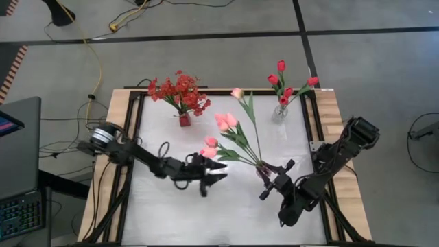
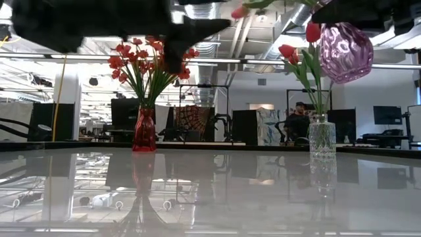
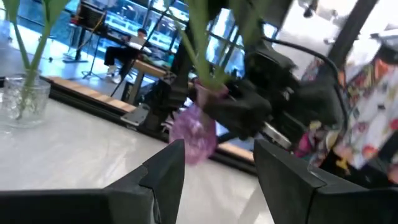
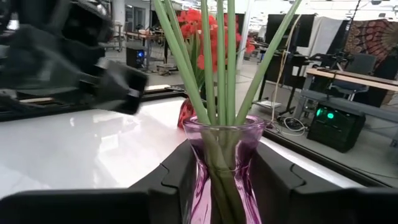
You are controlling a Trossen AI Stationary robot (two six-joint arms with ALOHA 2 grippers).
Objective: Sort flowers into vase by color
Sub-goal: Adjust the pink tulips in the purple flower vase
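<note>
A purple glass vase (image 4: 224, 143) holds several pink tulips (image 1: 223, 123) on long green stems. My right gripper (image 1: 273, 180) is shut on it at the table's near right; it also shows high in the low view (image 2: 345, 52). My left gripper (image 1: 211, 177) is open and empty, just left of the tulips, its fingers (image 3: 168, 171) facing the vase (image 3: 196, 134). A red vase (image 1: 184, 120) with bushy red blossoms (image 1: 178, 92) stands on its base at the far left. A clear vase (image 1: 280, 113) with red tulips (image 1: 281, 79) stands at the far right. My right gripper pinches the purple vase's body (image 4: 198, 163), below the flared rim, between its two fingers (image 4: 277, 180), one on each side. The vase is lifted clear of the table and tilted, and its tulips lean toward the table's far left.
Dark rails frame the white tabletop (image 1: 171, 213). There is open white surface toward the table's near edge, between the arms. Beyond the table lies an office room, with a person seated at a desk (image 2: 299, 122).
</note>
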